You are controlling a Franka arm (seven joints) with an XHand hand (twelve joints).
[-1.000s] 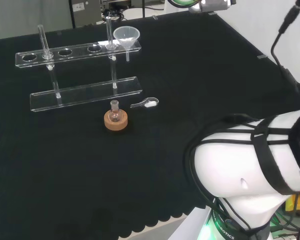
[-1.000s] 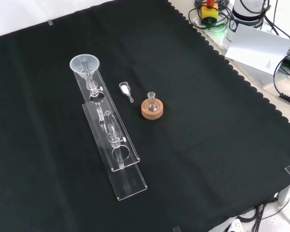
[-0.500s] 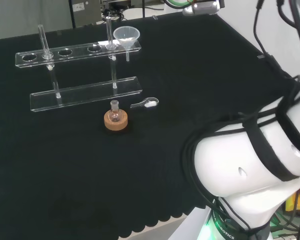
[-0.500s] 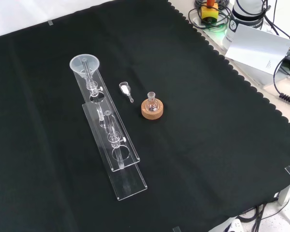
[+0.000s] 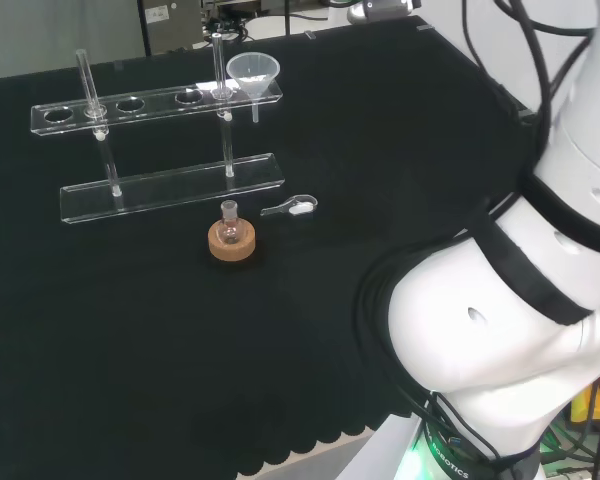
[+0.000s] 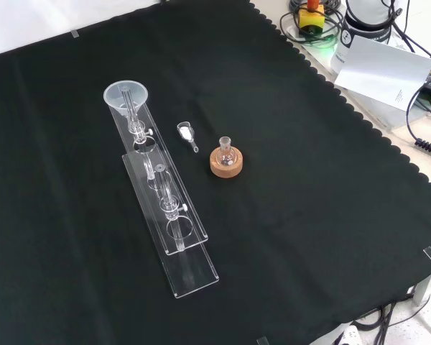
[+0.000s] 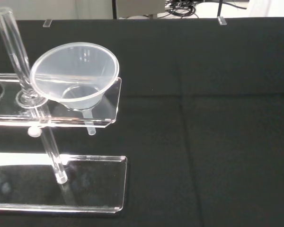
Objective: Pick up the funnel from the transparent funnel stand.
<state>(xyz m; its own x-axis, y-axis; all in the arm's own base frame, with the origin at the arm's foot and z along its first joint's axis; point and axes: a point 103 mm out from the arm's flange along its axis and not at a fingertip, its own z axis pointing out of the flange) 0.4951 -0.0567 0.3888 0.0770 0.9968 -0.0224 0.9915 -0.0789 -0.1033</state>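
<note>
Funnel seated in the end hole of the clear stand

Black cloth (image 6: 309, 180) covers the bench from edge to edge as I look down through the front view, its scalloped hem running along the right side. Beyond that hem I see cables, a white sheet of paper (image 6: 391, 70) and a red-and-yellow button unit (image 6: 311, 14). In the head view the arm's white links (image 5: 510, 310), strapped with black cable, block the lower right of my picture.

On the cloth the transparent funnel stand (image 6: 174, 215) lies as a long two-tier rack, its upper shelf pierced with round holes and carried on two clear posts. The funnel (image 6: 126, 95) sits in the hole at the far end in the front view, which is the right end in the head view (image 5: 253, 70). From the wrist view I get it close: bowl (image 7: 75, 75) resting on the shelf, stem poking through below. The stand runs off that picture's edge, so I cannot follow its full length there.

Near the stand, a small flask (image 6: 225, 149) stands upright in a cork ring (image 6: 226, 164), with a little scoop (image 6: 187, 133) just beside it holding what looks like white powder.

I cannot tell the hand's state.
</note>
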